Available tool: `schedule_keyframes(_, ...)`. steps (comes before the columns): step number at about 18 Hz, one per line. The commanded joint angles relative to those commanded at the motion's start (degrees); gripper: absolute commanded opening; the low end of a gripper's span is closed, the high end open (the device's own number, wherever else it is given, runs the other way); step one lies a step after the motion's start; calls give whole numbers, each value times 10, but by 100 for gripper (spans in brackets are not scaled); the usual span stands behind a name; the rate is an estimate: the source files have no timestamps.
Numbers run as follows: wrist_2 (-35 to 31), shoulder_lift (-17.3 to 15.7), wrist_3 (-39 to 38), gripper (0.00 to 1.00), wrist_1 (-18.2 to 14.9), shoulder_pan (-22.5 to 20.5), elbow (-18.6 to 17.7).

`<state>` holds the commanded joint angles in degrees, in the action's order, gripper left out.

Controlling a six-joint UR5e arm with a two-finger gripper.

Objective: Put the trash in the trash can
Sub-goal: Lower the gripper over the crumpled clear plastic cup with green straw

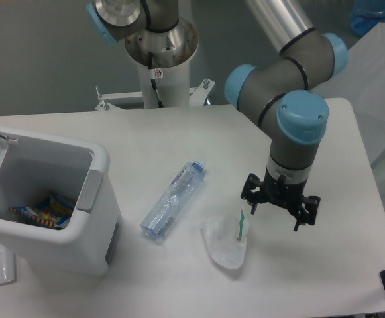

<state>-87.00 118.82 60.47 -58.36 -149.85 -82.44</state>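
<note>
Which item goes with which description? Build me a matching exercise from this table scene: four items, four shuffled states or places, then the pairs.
Items:
1. water bottle
2. cup
3. trash can
4. gripper

Descriptions:
A. lid up, colourful wrappers inside
B. hangs above the table, beside the green strip
C. lies on its side in the middle of the table
D. crumpled and clear, nearest the gripper

Pairs: 1-C, 2-D, 3-A, 4-B

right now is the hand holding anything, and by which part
Nothing is held. The hand is open above the table, just right of the cup; the bottle lies untouched on the table.
</note>
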Motion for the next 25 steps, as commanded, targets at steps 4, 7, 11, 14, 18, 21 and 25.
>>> schedule_keyframes(4,-10,4,-8,100,4,1,-1)
schedule_keyframes(7,-9,3,-44,100,10,4,-5)
schedule_keyframes(11,-6,3,-62,100,55,21,-27)
schedule_keyframes(14,-10,4,-120,100,74,31,-43)
schedule_keyframes(18,-10,29,-145,100,73,49,-47)
schedule_keyframes(21,-11,49,-141,100,71,64,-56)
schedule_keyframes(25,-12,50,-128,63,59,64,-62)
